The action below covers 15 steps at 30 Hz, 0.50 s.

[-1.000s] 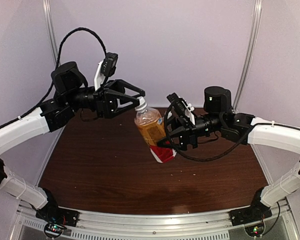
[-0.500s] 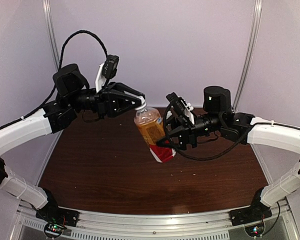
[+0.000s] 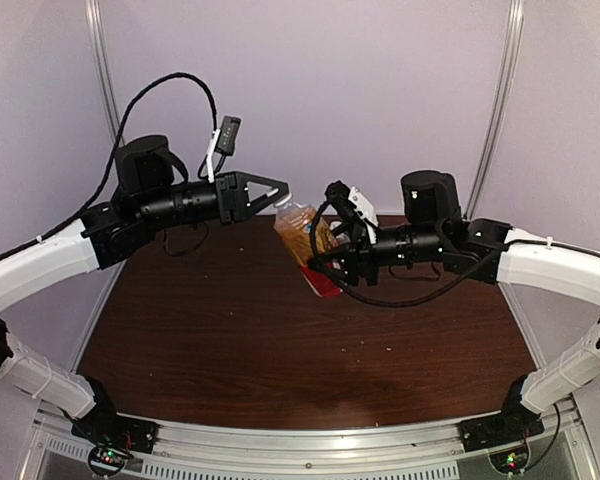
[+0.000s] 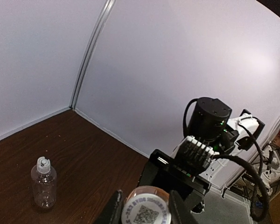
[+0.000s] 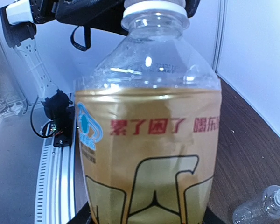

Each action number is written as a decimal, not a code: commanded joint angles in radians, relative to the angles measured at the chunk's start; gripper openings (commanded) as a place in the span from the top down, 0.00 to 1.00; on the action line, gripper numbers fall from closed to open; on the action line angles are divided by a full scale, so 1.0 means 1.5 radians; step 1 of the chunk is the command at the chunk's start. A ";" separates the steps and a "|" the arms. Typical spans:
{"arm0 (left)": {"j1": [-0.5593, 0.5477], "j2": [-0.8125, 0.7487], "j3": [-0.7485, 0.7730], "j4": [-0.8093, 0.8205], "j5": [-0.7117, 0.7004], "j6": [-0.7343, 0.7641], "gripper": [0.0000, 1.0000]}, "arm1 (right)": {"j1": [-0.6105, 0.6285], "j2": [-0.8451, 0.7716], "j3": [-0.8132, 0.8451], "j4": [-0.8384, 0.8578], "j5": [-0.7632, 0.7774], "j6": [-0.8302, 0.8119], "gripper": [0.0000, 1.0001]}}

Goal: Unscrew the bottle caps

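The amber bottle (image 3: 298, 232) with a red label hangs tilted in the air above the table. My right gripper (image 3: 327, 264) is shut on its lower body, which fills the right wrist view (image 5: 149, 140). Its whitish bottle cap (image 4: 146, 211) carries a printed code, and my left gripper (image 3: 282, 190) is shut on it, one finger on each side. That cap (image 5: 153, 8) shows at the top of the right wrist view. The clear bottle (image 4: 43, 184) stands upright on the table with its own cap (image 4: 43, 163) on, apart from both grippers.
The dark wooden table (image 3: 230, 330) is walled by pale panels at the back and sides. The clear bottle (image 5: 263, 206) shows at the lower right of the right wrist view. A metal rail (image 3: 310, 445) with both arm bases runs along the near edge.
My left gripper has closed onto the amber bottle's cap and its wrist has turned. Both arms have carried the bottle back, and it is tilted more.
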 commanded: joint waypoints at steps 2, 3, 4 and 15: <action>-0.002 -0.034 0.020 -0.071 -0.208 -0.121 0.83 | -0.008 -0.011 -0.005 -0.012 0.170 -0.024 0.74; -0.005 -0.035 0.022 -0.086 -0.225 -0.132 0.83 | -0.007 -0.013 -0.007 -0.009 0.179 -0.025 0.75; -0.006 -0.036 0.021 -0.089 -0.237 -0.141 0.83 | -0.006 -0.014 -0.009 -0.007 0.188 -0.027 0.75; -0.006 -0.018 0.012 -0.068 -0.244 -0.160 0.83 | 0.002 -0.022 -0.022 0.002 0.177 -0.049 0.76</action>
